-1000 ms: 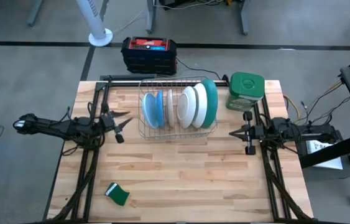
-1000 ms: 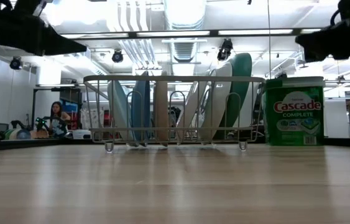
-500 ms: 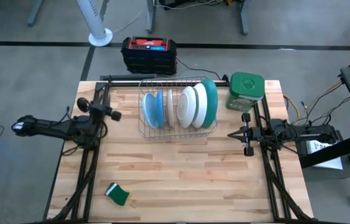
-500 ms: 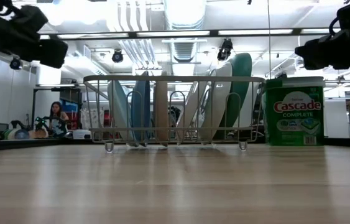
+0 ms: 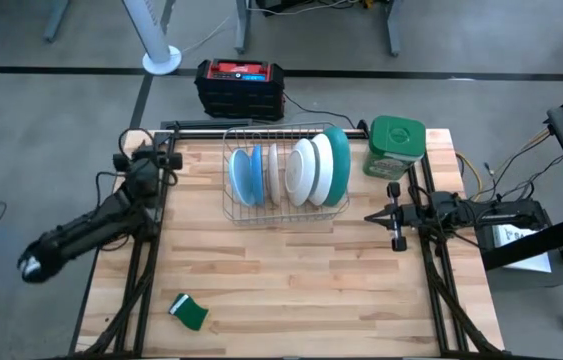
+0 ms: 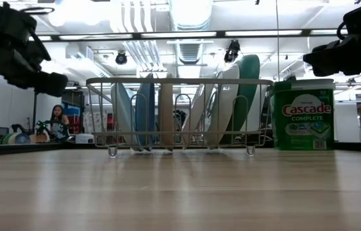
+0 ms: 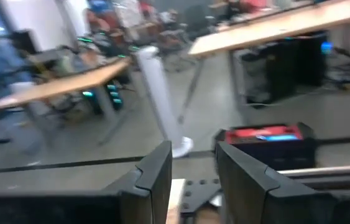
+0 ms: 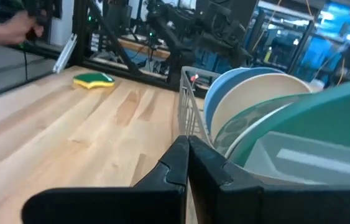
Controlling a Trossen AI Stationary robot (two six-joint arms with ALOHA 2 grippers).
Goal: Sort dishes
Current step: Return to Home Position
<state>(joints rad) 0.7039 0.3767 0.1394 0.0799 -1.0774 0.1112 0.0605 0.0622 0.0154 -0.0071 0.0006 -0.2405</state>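
The dishes stand on edge in a wire rack [image 5: 286,208] at the table's far middle: light blue plates [image 5: 244,176] at its left, cream plates [image 5: 275,172], a white plate [image 5: 304,170], and a teal-backed plate [image 5: 338,163] at its right. The low view shows them upright between the rack's wires [image 6: 180,115]. My left gripper [image 5: 148,153] hovers over the far left corner, pointing past the far edge; its fingers stand open with nothing between them [image 7: 193,171]. My right gripper [image 5: 373,215] is shut [image 8: 187,154] and empty, right of the rack and pointing toward it.
A green-lidded detergent container [image 5: 396,146] stands right of the rack at the far edge. A green sponge [image 5: 189,312] lies near the front left. Bare wood spreads across the table's near half [image 5: 291,290]. A black and red box [image 5: 240,86] sits on the floor behind the table.
My left gripper has swung away from the rack's left side toward the table's far left corner, turning from facing the rack to facing past the far edge, and has sunk a little. Its fingers stay apart. The dishes have not moved.
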